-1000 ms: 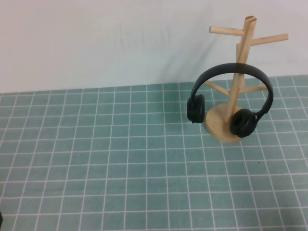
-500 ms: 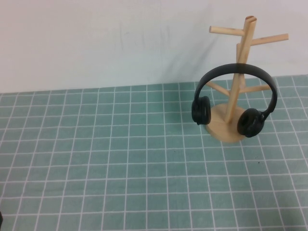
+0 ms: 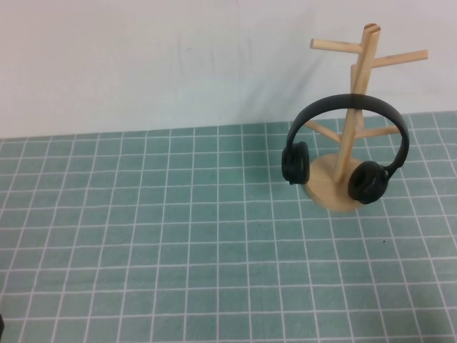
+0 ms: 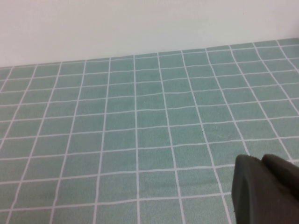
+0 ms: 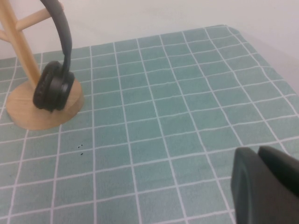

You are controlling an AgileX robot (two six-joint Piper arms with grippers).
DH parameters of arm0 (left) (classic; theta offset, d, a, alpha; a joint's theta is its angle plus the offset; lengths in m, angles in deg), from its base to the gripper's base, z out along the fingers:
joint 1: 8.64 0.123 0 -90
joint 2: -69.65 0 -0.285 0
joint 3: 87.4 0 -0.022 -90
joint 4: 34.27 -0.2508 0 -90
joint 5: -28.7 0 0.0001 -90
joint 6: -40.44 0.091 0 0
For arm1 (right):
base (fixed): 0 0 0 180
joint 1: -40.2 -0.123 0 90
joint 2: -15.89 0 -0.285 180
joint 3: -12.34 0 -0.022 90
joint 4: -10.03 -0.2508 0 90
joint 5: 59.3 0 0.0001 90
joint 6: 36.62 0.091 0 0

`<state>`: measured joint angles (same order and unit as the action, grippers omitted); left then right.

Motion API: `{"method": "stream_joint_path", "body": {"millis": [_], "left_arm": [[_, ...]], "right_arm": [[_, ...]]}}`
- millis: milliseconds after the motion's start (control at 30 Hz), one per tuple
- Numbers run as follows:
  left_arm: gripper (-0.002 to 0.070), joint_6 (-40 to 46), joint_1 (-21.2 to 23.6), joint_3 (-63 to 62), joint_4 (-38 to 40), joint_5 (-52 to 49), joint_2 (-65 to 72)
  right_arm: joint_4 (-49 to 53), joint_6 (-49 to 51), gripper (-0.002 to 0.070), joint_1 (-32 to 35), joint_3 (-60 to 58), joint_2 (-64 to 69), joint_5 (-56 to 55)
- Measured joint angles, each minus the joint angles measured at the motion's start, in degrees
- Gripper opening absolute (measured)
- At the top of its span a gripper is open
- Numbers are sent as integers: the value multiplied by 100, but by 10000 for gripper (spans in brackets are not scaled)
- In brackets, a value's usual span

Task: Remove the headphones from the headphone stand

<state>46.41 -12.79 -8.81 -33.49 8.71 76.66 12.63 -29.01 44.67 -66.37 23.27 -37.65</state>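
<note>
High view: the headphones (image 3: 348,146) hang on the headphone stand (image 3: 345,136) near the counter's far right edge; neither gripper shows. Left wrist: the left gripper (image 4: 266,189) over bare mat (image 4: 140,140); finger spread unclear. Right wrist: the right gripper (image 5: 266,186) near the right edge, touching nothing; spread unclear.

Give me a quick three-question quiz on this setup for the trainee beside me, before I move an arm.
1. True or false: the headphones are off the headphone stand.
2. Which is nearer the stand: A) left gripper, B) right gripper?
3. Fill in: one ear cup hangs over the stand's round ____.

Key:
1. False; the headband hangs on the stand, with no gripper near it.
2. B; only the right wrist view shows the stand, and the left wrist view shows just the green grid mat.
3. Base.
</note>
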Motion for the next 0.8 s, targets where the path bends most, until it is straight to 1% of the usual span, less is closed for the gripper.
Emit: {"method": "stream_joint_path", "body": {"millis": [300,400,433,533,700,800], "left_arm": [[0,0,0,0,0,0,0],[0,0,0,0,0,0,0],[0,0,0,0,0,0,0],[0,0,0,0,0,0,0],[0,0,0,0,0,0,0],[0,0,0,0,0,0,0]], "right_arm": [[13,0,-9,0,0,0,0],[71,34,-9,0,-4,0,-170],[-55,104,-9,0,-13,0,-276],[-865,332,-9,0,-17,0,-728],[-2514,413,-9,0,-27,0,-1562],[-2994,441,-9,0,-27,0,-1797]]}}
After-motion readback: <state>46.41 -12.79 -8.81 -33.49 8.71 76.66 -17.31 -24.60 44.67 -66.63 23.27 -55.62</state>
